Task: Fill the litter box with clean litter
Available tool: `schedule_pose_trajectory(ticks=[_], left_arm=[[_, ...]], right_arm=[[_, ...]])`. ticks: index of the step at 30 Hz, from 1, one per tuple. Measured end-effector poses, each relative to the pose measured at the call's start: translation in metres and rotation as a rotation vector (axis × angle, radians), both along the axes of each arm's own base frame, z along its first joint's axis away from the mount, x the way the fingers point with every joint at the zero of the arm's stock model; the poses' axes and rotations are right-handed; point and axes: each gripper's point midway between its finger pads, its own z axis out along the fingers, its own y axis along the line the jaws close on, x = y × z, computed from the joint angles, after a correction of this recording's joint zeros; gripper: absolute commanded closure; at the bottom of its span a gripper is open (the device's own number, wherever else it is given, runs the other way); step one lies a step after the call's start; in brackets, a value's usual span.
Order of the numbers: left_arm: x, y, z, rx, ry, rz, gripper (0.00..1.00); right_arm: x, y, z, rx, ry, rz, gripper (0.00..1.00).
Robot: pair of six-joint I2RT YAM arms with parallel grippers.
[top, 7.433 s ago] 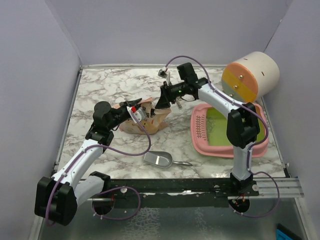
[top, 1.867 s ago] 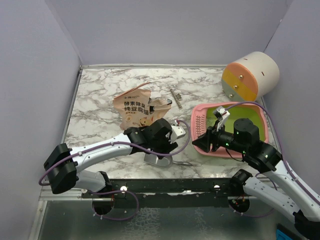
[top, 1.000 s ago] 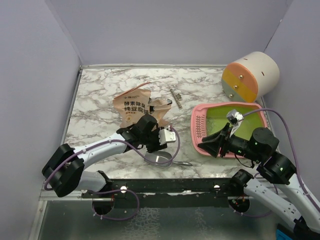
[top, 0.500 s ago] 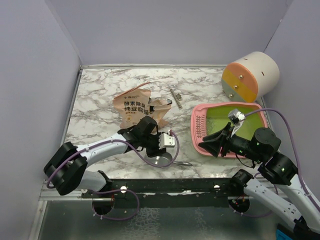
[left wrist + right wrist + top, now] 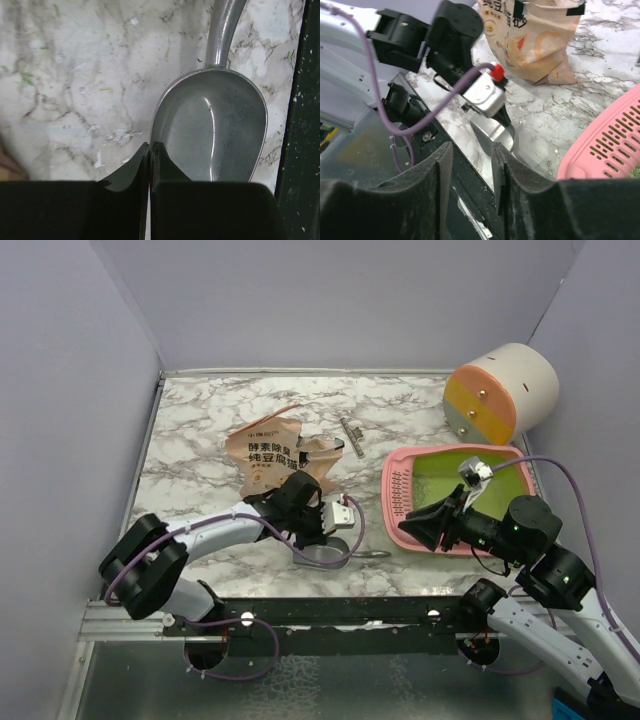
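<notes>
My left claw (image 5: 150,146) is clenched at the rim of the scoop (image 5: 215,125), fingers (image 5: 200,210) hiding whether it's pinched; my right claw (image 5: 471,148) gapes, released.

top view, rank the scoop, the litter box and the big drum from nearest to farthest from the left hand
1. scoop: right at the left hand, by the front edge.
2. litter box: off to the right, mid-depth.
3. drum: back right corner, beyond the litter box.
</notes>
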Motion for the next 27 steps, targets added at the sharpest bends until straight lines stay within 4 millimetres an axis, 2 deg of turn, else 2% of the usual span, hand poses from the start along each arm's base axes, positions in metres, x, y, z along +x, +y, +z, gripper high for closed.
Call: schedule_pose_trajectory(ticks=[3, 9, 12, 16, 18, 22, 27], left_arm=[[0.007, 0.001, 0.024, -0.052, -0.074, 0.051, 1.0], [0.02, 0.016, 0.102, -0.295, -0.331, 0.206, 1.0], [0.022, 0.028, 0.135, -0.4, -0.424, 0.282, 1.0], [0.027, 0.042, 0.171, -0.484, -0.518, 0.367, 1.0], [0.029, 0.048, 0.18, -0.501, -0.539, 0.402, 1.0], [0.033, 0.051, 0.185, -0.496, -0.541, 0.437, 1.0], [0.034, 0.052, 0.187, -0.495, -0.536, 0.456, 1.0]], right_arm=[[0.007, -0.003, 0.0, 0.012, 0.022, -0.054, 0.64], [0.023, -0.003, 0.0, 0.009, 0.085, -0.136, 0.51], [0.037, 0.011, 0.011, -0.014, 0.12, -0.131, 0.48], [0.057, 0.041, 0.029, -0.038, 0.161, -0.067, 0.46], [0.065, 0.055, 0.03, -0.049, 0.18, -0.035, 0.45], [0.073, 0.077, 0.03, -0.069, 0.205, 0.042, 0.44], [0.069, 0.089, 0.028, -0.069, 0.216, 0.128, 0.45]])
